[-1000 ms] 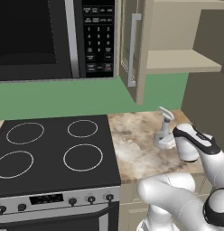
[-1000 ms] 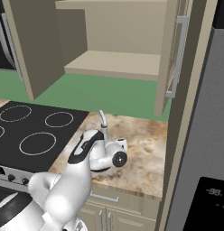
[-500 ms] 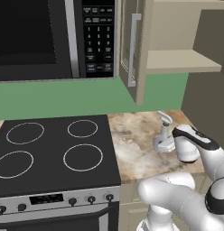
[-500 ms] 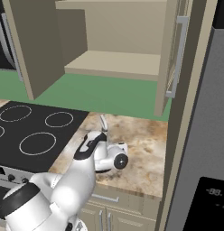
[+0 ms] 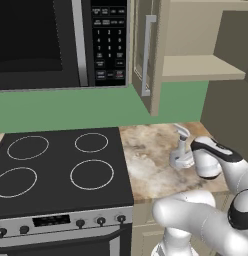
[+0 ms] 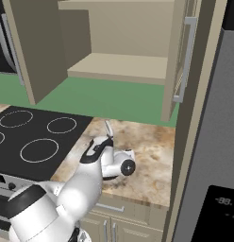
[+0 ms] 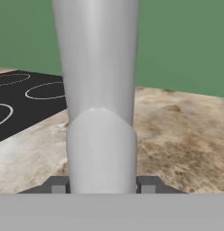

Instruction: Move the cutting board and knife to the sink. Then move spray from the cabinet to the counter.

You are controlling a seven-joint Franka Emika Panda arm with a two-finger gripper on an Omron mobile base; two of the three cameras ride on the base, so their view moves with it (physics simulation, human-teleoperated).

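A: Clamped part-way on the spray (image 7: 100,113), gripper (image 7: 101,186) with one jaw at each side of the grey body; bottle upright, low over the counter (image 5: 146,165) right of the stovetop (image 5: 61,165), probably for setting down

B: Cabinet (image 6: 114,66) open above, shelf bare; compared with a second back, sunk lower toward the stone, grip unchanged; apparently not yet released

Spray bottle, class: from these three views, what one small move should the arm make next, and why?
Probably open the gripper and let go. The spray stands upright, low over the counter beside the stovetop, with the cabinet shelf bare behind. The hand view shows the bottle between the fingertips, so releasing would likely finish this step.
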